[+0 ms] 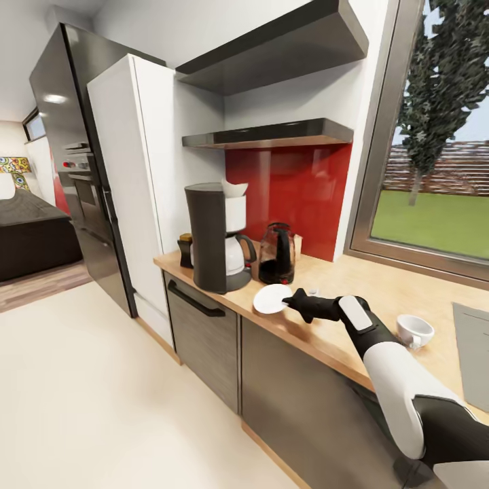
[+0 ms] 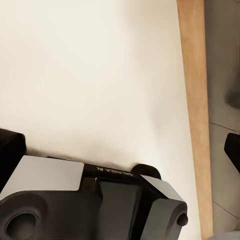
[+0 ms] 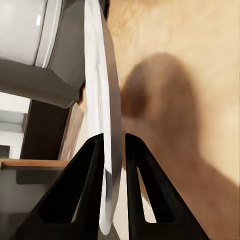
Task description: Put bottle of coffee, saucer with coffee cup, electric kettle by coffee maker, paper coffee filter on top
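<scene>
Right gripper [image 1: 293, 299] is clamped on the saucer's [image 1: 271, 298] rim, holding it tilted just above the countertop [image 1: 380, 285], right by the coffee maker [image 1: 216, 238] and kettle [image 1: 277, 254].

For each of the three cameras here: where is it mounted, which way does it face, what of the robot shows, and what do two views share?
Head view: on the head, looking down at the kitchen countertop, coffee maker, electric kettle; the right arm shows.
Left wrist view: on the left arm, facing pale floor and the wooden strip along the foot of the cabinets; the robot's dark and grey base and black gripper fingertips show.
Right wrist view: along the right gripper, jaws pinching the saucer rim.
Shared: saucer and right gripper in head and right wrist views.
</scene>
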Controlling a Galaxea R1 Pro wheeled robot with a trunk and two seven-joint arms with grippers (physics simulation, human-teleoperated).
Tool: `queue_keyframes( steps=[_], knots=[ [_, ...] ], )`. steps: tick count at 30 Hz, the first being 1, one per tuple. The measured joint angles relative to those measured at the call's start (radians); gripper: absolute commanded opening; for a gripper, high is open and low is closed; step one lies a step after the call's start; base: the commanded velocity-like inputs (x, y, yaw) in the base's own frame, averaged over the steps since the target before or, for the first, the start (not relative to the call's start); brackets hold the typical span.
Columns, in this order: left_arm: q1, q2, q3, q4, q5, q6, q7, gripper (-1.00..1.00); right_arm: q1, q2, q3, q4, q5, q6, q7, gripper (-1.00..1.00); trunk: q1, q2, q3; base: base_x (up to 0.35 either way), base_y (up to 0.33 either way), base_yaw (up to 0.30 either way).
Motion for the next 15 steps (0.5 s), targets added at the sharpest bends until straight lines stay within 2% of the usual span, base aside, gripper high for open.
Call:
queue_keyframes(
  steps=[7, 15],
  knots=[
    [0.0, 0.001, 0.001, 0.0, 0.0, 0.0, 0.0, 1.0, 0.0, 0.006, 0.0, 0.0, -0.018, 0.0, -0.012, -1.0, 0.0, 0.0, 0.0, 0.042, 0.018, 0.0],
    [0.0, 0.001, 0.002, 0.0, 0.0, 0.0, 0.0, 1.0, 0.0, 0.006, -0.001, 0.0, -0.019, 0.0, -0.014, -1.0, 0.0, 0.0, 0.0, 0.108, 0.087, 0.0]
  ],
)
